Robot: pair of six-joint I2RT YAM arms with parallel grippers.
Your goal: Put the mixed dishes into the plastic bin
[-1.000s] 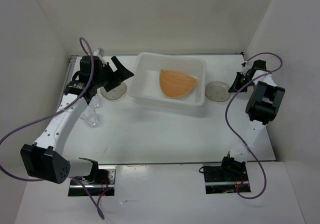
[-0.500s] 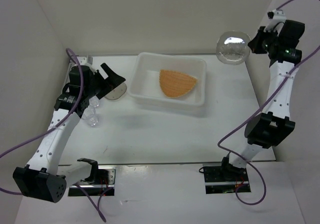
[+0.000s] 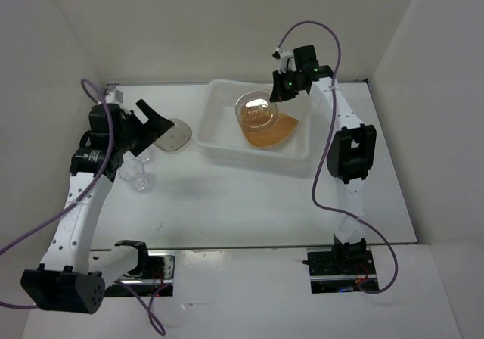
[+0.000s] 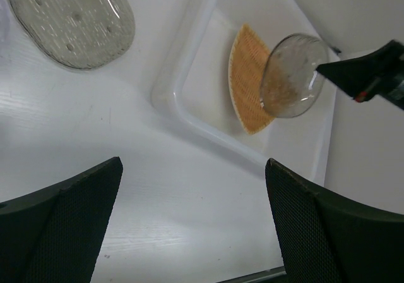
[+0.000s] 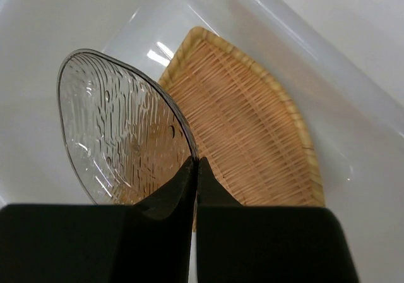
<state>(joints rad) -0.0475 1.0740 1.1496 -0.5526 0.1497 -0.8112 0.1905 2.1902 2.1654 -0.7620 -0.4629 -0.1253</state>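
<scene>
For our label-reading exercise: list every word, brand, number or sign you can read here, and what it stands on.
No readable text, number or sign in any view.
The plastic bin, the orange woven plate, the clear oval dish pinched in the right gripper and the second oval dish beside the bin show no print.

Your left arm (image 3: 76,203) and right arm (image 3: 338,108) are white links with black joint housings, each with a looping purple cable (image 3: 314,190). The left gripper (image 4: 192,163) has black, mesh-textured fingers (image 4: 63,232).
</scene>
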